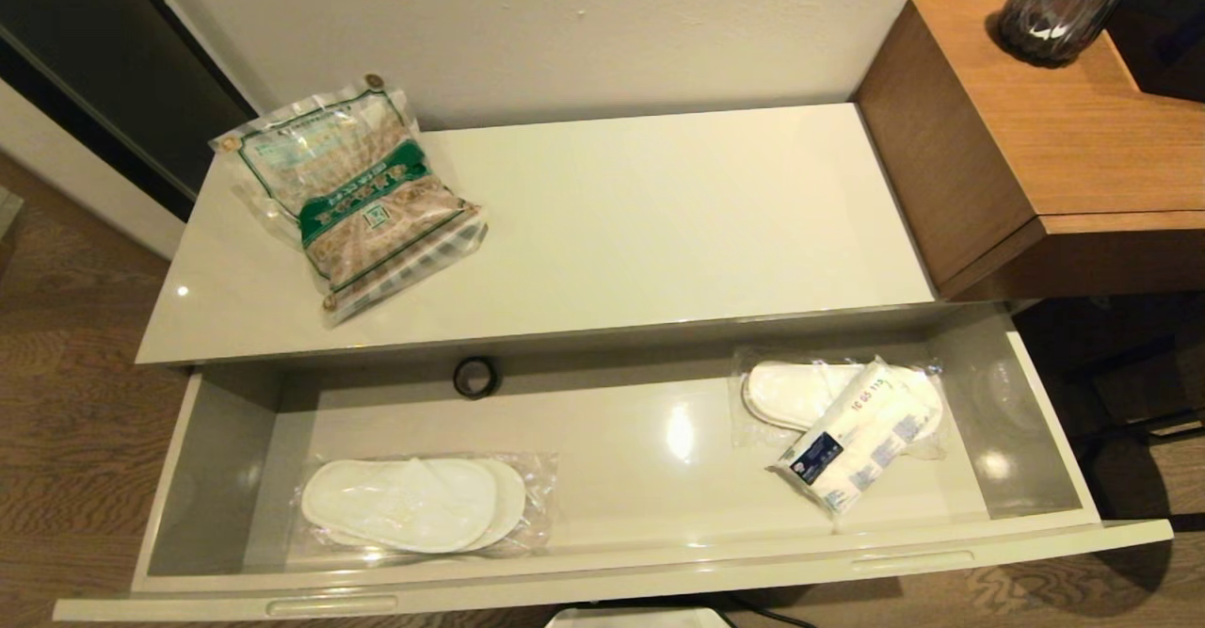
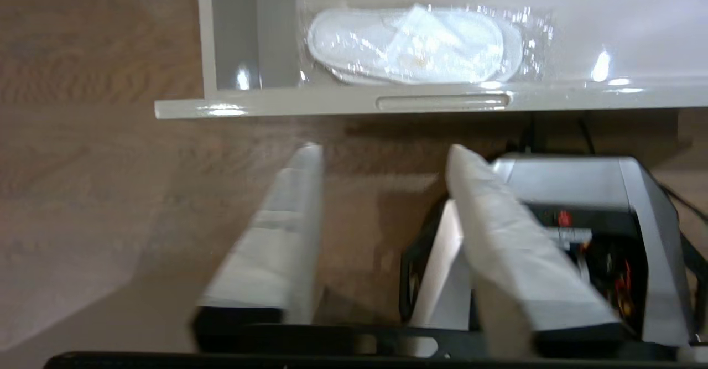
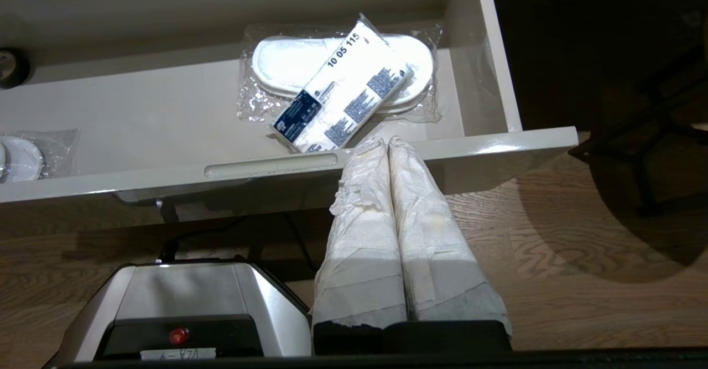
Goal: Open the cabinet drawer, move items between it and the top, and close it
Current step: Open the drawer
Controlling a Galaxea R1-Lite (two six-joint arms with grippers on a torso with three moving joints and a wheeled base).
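The cream cabinet drawer (image 1: pixel 602 567) stands pulled fully out below the glossy top (image 1: pixel 659 223). A clear snack bag with a green band (image 1: pixel 353 190) lies on the top's left end. The white tissue pack with a dark blue label (image 1: pixel 852 444) (image 3: pixel 340 89) rests at the drawer's right end, across wrapped slippers. Neither gripper shows in the head view. My left gripper (image 2: pixel 381 153) hangs open and empty over the floor, short of the drawer's front panel (image 2: pixel 442 102). My right gripper (image 3: pixel 386 143) is shut on nothing, its tips at the front panel (image 3: pixel 487 147) near the tissue pack.
Wrapped white slippers lie at the drawer's left (image 1: pixel 414 504) and right (image 1: pixel 800 393). A black tape roll (image 1: pixel 475 377) sits at the drawer's back. A taller brown desk (image 1: pixel 1054 120) with a dark vase (image 1: pixel 1064 2) stands right of the top. The robot's base (image 3: pixel 182 308) is below.
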